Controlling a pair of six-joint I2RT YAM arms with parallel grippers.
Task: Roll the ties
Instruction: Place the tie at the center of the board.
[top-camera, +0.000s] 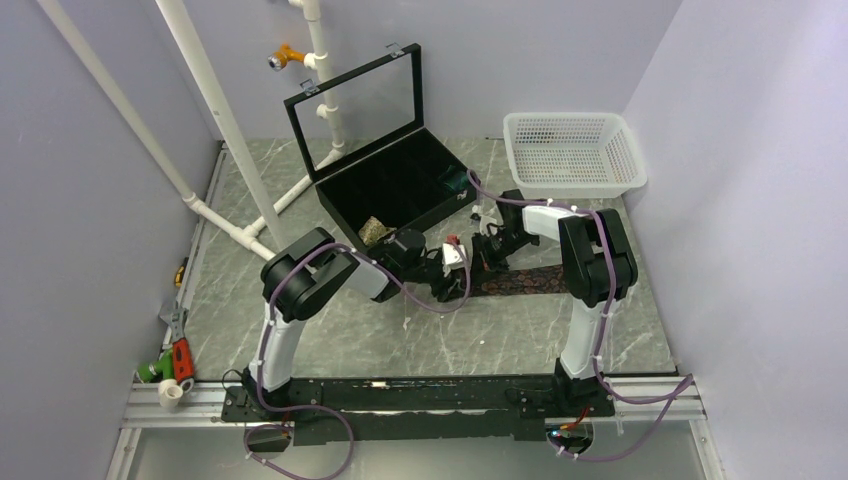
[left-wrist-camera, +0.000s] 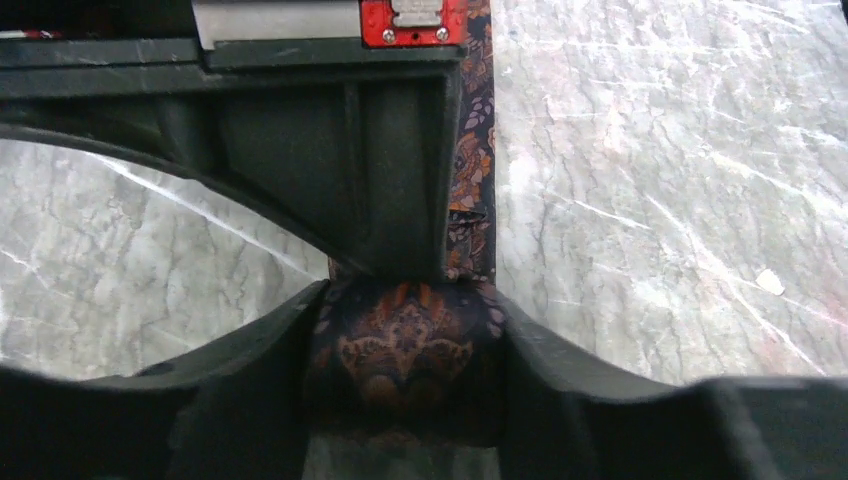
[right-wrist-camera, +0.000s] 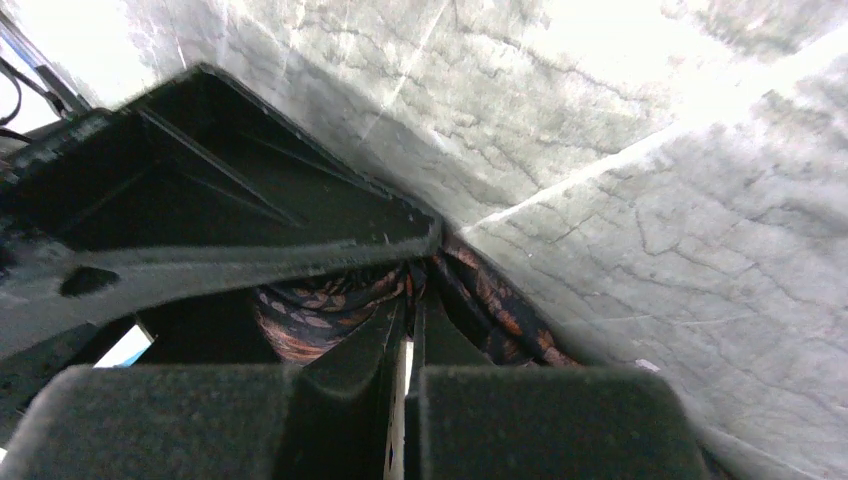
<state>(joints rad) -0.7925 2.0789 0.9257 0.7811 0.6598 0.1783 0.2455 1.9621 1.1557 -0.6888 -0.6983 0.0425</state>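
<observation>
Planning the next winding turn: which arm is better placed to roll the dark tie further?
Probably right: the right gripper is shut on the dark tie at its rolled end, ready to twist. The left gripper only flanks that roll, steadying it.

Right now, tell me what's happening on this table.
Both arms are working on the dark tie. The left gripper holds its rolled end between its fingers. The right gripper is shut, with its tips at that roll. The rest of the tie lies flat, not yet rolled.
</observation>
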